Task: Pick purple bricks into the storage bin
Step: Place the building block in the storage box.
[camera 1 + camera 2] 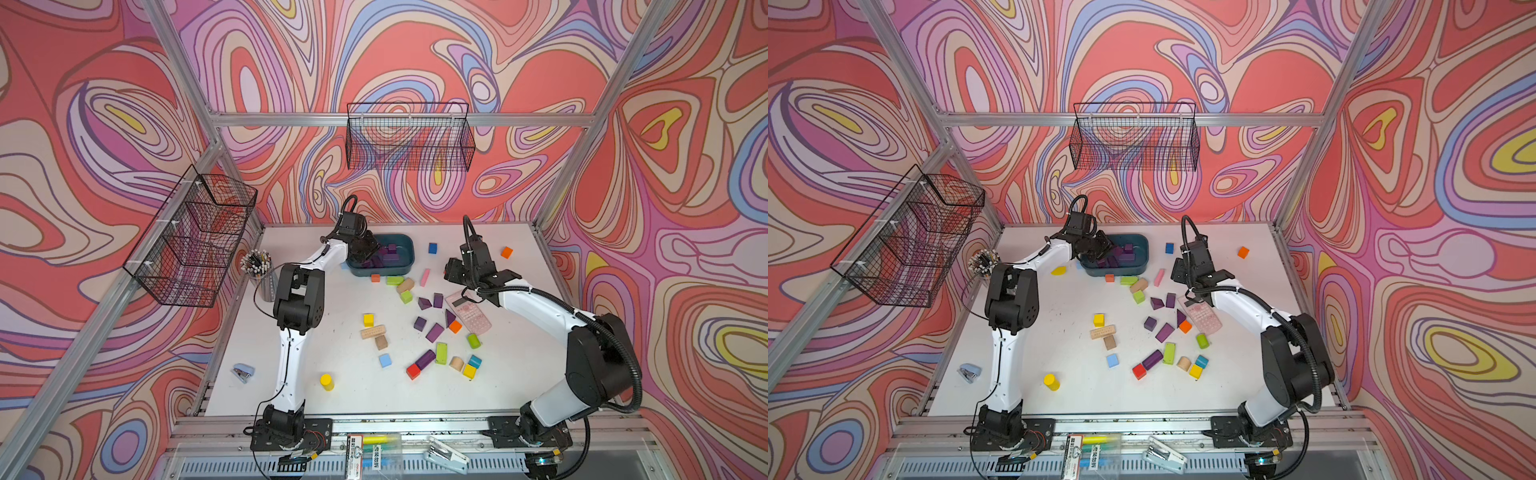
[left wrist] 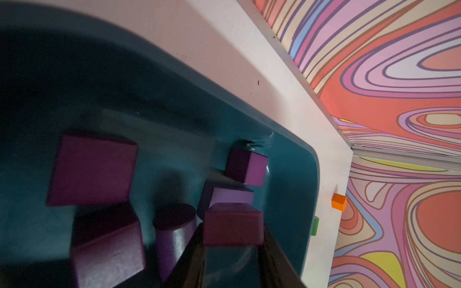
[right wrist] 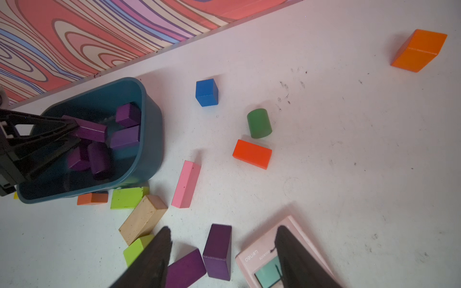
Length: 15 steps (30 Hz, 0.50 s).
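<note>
Nearest on the tabletop (image 1: 365, 399), loose purple bricks (image 1: 434, 332) lie scattered; above two of them and the pink calculator (image 1: 469, 313), my right jaws hang spread and empty. Farther back, my left jaws are opening around one purple brick (image 2: 233, 224) over the storage bin (image 1: 395, 268), where others lie

purple bricks (image 1: 434, 332): six loose on the table (image 1: 353, 395), six at the storage bin (image 1: 390, 269) (counted in the left wrist view, dim there) | storage bin: one | wire baskets (image 1: 409, 137): two | calculator (image 1: 468, 312): one | staplers (image 1: 242, 372): two | pen cup (image 1: 259, 270): one | pink bar (image 1: 424, 277): one | robot arms (image 1: 291, 353): two
</note>
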Available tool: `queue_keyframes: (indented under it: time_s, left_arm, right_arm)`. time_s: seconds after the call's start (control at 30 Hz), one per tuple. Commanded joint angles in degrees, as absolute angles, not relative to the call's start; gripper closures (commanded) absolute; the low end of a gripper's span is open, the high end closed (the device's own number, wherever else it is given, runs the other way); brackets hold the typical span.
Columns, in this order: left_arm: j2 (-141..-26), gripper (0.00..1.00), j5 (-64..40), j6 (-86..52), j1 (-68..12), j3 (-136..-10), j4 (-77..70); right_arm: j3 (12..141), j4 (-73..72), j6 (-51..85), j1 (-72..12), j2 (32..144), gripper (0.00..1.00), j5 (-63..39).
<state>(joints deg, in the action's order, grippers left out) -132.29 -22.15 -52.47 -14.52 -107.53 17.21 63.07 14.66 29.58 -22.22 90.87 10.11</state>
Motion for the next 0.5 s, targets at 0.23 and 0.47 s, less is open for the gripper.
queue_keyframes:
  time_s: [0.23,0.47]
  left_arm:
    - [-131.9,0.55,-17.8,-49.3,-13.9,-112.0,25.1]
    - [-129.5,0.40,-15.6,-46.8,-13.7,-111.6,27.8]
  right_arm:
    - [64.2,15.4,28.7,-22.2,90.6,0.31,10.8]
    - [63.6,14.5,28.6,-22.2,90.2,0.31,10.8]
